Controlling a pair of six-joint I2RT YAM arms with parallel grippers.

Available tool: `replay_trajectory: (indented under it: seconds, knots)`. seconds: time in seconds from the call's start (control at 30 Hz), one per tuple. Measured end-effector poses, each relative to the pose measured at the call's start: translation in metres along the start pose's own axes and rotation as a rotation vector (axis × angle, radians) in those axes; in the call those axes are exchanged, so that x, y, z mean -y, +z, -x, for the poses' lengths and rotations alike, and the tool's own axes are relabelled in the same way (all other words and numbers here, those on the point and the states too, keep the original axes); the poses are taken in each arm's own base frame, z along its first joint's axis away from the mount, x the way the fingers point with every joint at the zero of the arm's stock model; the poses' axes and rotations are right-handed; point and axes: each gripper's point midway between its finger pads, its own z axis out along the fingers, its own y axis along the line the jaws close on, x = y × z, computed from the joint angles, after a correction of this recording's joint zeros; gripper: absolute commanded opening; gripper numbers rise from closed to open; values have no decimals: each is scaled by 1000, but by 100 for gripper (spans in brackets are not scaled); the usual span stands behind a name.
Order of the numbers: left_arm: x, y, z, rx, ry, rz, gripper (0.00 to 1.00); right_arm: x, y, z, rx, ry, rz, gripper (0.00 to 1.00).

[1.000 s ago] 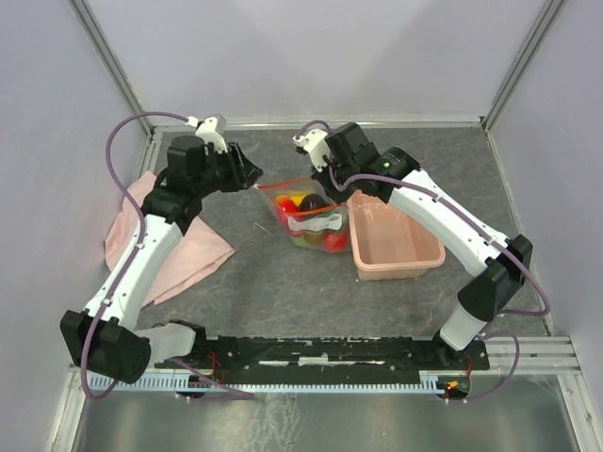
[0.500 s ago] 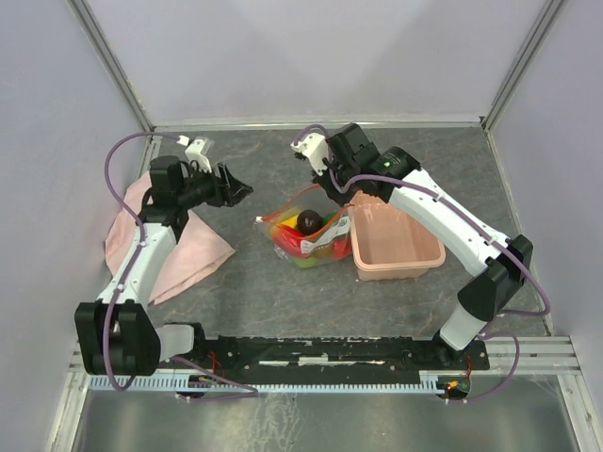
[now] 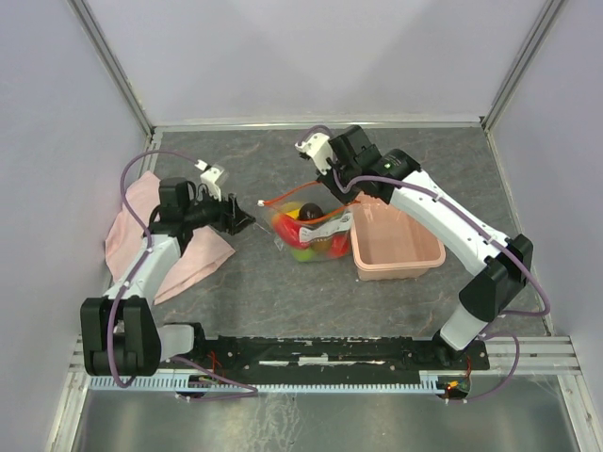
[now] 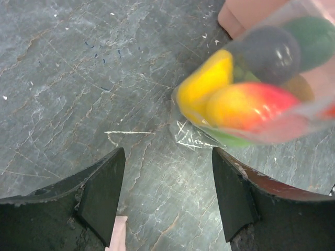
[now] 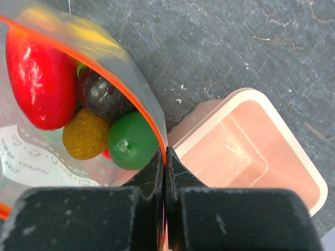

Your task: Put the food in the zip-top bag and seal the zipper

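The clear bag point(image 3: 311, 237) lies on the gray surface point(image 3: 254, 282), just left of the pink bin point(image 3: 396, 243) and touching its near corner. The toy food point(image 5: 43, 78) is inside it: a red piece, a dark purple one point(image 5: 102, 97), a green one point(image 5: 131, 138) and a rough yellow-brown one point(image 5: 84, 138), with a yellow and a red-and-yellow piece showing through the plastic in the left wrist view.

The right gripper point(image 5: 164, 162) is pinched tight on the bag's mouth edge, right at the orange zipper strip point(image 5: 104, 74), holding that end raised next to the bin. The strip arcs away from it toward the left, ending in a small white piece point(image 3: 263, 203).

The left gripper point(image 3: 247, 224) is spread wide with nothing between its fingers point(image 4: 102, 191). It sits well above the surface, near the bag's left end but apart from it. The pink cloth point(image 3: 127, 235) lies under and beside the left arm.
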Motion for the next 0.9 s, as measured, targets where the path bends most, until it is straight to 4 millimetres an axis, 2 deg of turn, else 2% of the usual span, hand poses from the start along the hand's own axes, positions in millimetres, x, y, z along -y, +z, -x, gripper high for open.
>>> replay_trajectory:
  seconds: [0.23, 0.4, 0.6, 0.77, 0.83, 0.9]
  knots:
    - [20, -3, -2, 49, 132, -119, 75, 1, 5, -12, -20, -12, -4, 1]
    - [30, 1, 10, 101, 224, -192, 75, -1, 3, -7, 3, -12, 9, 1]
    - [33, 18, 25, 115, 281, -265, 71, -4, 2, -5, 20, -13, 27, 1]
    - [48, 33, 26, 103, 325, -352, 61, -6, 2, -5, 25, -14, 33, 1]
    - [54, 35, 24, 100, 329, -384, 51, -6, 2, -6, 26, -15, 34, 1]
    - [57, 35, 23, 98, 328, -401, 37, -7, 1, -7, 27, -17, 36, 1]
